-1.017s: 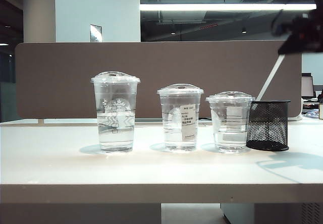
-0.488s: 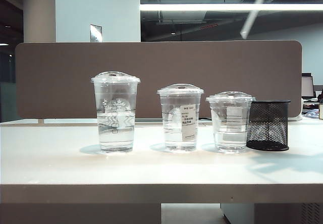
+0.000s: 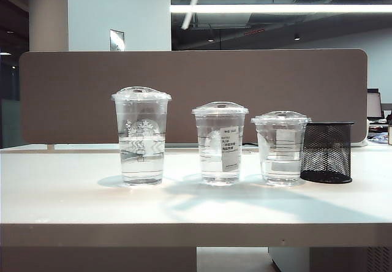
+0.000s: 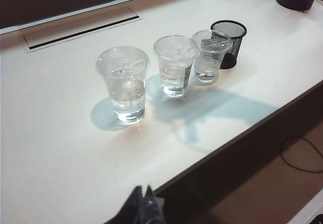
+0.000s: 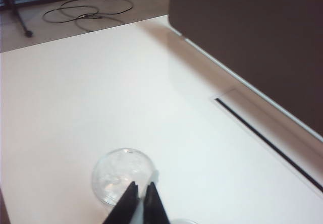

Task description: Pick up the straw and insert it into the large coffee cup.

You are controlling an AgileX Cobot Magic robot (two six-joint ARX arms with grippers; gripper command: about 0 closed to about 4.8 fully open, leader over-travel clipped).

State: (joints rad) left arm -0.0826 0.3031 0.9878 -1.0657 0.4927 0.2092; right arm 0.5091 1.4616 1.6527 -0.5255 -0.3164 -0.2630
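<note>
The large coffee cup [image 3: 141, 137] stands leftmost in the row, clear, dome-lidded and part full of water. The white straw [image 3: 193, 3] hangs tilted high in the air, above the gap between this cup and the medium one. My right gripper [image 5: 142, 183] is out of the exterior view; its wrist view looks down on the large cup's lid [image 5: 122, 176], and the jaws are shut on the straw [image 5: 142, 202], a pale strip between them. My left gripper [image 4: 143, 191] is shut and holds nothing, near the table's front edge, well short of the large cup [image 4: 123, 85].
A medium clear cup [image 3: 220, 143] with a white label and a shorter clear cup [image 3: 280, 146] stand to the right of the large one. A black mesh holder [image 3: 327, 152] sits at the row's right end. A brown divider panel [image 3: 184, 82] runs behind the table.
The straw has risen out of the mesh holder and swung left across the top of the exterior view. The right gripper has gone out of that view. The left arm is still.
</note>
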